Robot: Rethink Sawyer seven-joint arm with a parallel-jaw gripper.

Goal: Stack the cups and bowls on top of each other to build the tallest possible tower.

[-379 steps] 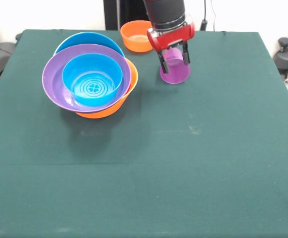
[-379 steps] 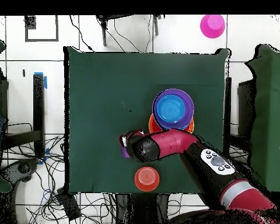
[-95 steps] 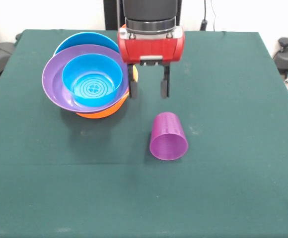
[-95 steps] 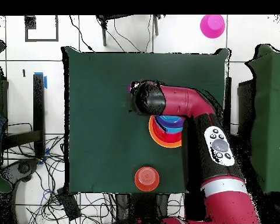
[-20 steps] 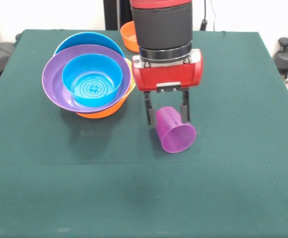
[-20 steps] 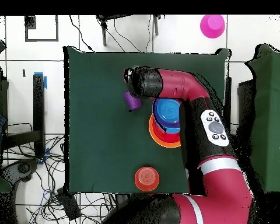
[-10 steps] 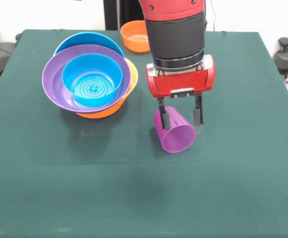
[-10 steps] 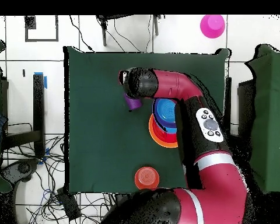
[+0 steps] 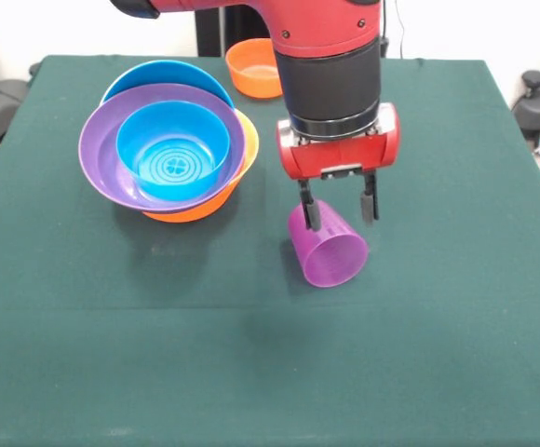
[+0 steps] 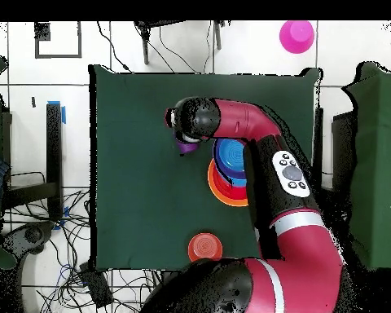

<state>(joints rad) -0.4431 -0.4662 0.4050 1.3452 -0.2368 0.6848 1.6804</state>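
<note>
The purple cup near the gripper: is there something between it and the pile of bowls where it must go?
Nothing visible does. The purple cup lies tilted under the open gripper, and only bare green table separates it from the tower. The small orange bowl sits farther back, off that path.

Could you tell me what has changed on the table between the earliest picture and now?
The translucent purple plastic cup, once on its side near the small orange bowl at the far edge, now lies tilted on its side nearer the table's middle. The gripper came along and now stands open astride it, not clamped. The tower of nested bowls, large orange bowl at its base, and the small orange bowl stayed put.
</note>
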